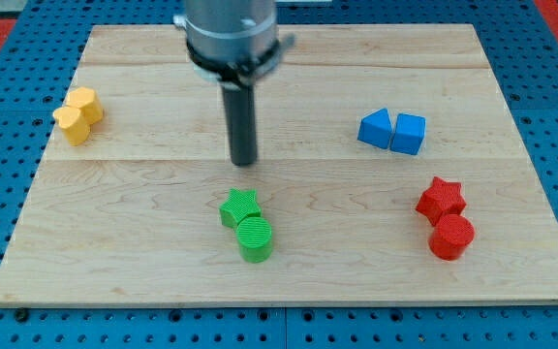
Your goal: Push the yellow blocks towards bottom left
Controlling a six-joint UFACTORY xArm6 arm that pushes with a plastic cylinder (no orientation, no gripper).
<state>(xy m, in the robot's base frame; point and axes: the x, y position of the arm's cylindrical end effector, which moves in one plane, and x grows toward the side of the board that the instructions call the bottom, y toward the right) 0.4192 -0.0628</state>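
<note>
Two yellow blocks sit touching at the view's left edge of the wooden board: a yellow hexagon-like block and a yellow block of lobed shape just below it. My tip is near the board's middle, far to the right of the yellow blocks and just above the green star. The rod hangs from the grey arm end at the view's top.
A green star and a green cylinder touch below my tip. A blue triangle and a blue cube sit at right. A red star and a red cylinder sit at lower right.
</note>
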